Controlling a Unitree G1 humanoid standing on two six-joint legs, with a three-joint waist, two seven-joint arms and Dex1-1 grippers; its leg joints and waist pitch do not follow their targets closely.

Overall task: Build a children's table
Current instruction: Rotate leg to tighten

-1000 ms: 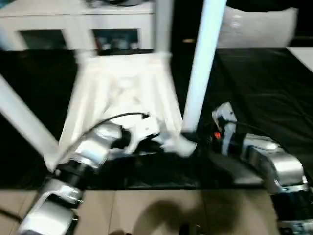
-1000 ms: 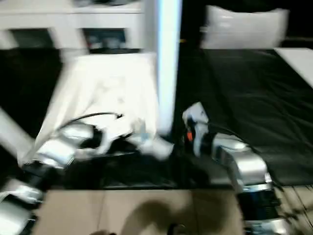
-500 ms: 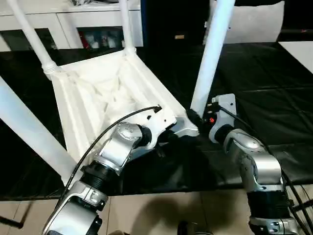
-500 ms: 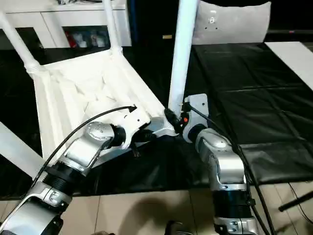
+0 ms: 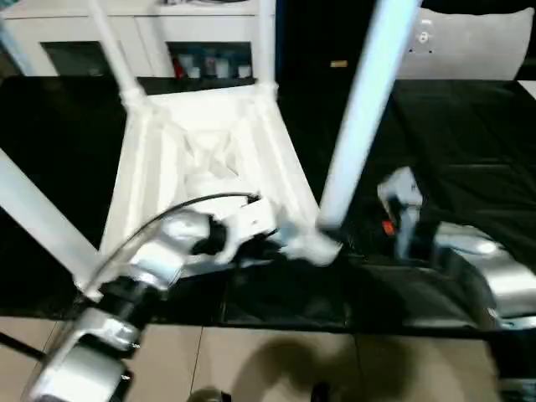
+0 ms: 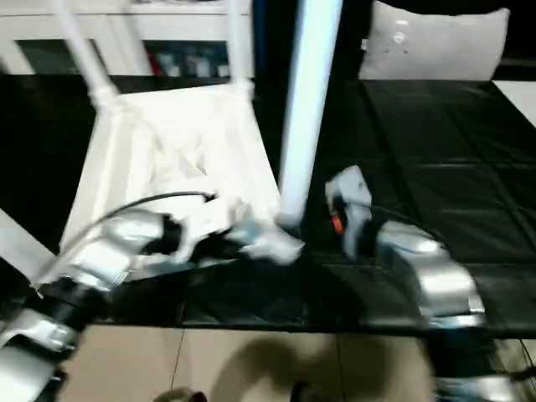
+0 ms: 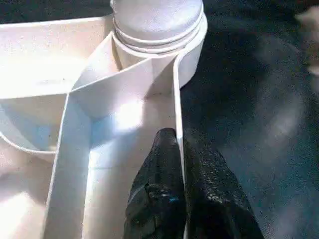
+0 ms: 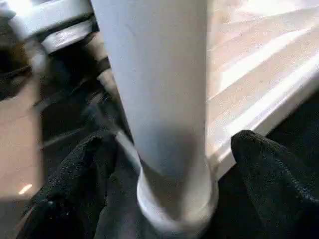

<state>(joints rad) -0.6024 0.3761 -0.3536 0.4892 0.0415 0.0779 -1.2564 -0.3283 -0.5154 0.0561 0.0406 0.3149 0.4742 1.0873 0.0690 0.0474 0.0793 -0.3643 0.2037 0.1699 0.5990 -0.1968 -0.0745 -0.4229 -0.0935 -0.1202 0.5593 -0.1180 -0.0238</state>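
Note:
The children's table (image 5: 201, 159) lies upside down on the black work surface, ribbed underside up, with four white legs rising from its corner sockets. My left gripper (image 7: 180, 144) is shut on the thin rim wall (image 7: 176, 94) just short of the near right socket (image 7: 157, 30). It also shows beside that corner (image 5: 280, 243) from the head. The near right leg (image 5: 360, 109) stands tall between the arms. My right gripper (image 8: 172, 144) is open, with one black finger (image 8: 79, 179) on each side of that leg's base (image 8: 174, 204).
The black-covered work surface (image 5: 469, 126) extends to the right and back. A white glass-doored cabinet (image 5: 126, 42) stands behind, and a white cushion-like object (image 5: 469, 42) sits at the back right. The surface's front edge meets tan floor (image 5: 276, 360) just below my forearms.
The head camera's view has shifted only slightly. Both grippers stay at the table's near right corner, the left still shut on the rim.

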